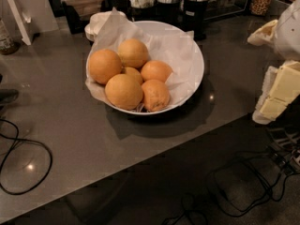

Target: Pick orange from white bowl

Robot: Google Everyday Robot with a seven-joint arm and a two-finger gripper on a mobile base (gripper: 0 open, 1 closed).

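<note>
Orange [123,91], large and smooth, sits at the front of the fruit pile in the paper-lined white bowl [198,62] on the grey counter [70,139], while the gripper [279,92] hangs well apart at the right edge, and it is open.

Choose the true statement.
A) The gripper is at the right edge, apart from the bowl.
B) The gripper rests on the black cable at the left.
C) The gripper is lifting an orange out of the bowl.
A: the gripper sits at the view's right edge, apart from the white bowl, and the orange lies in the bowl.
</note>
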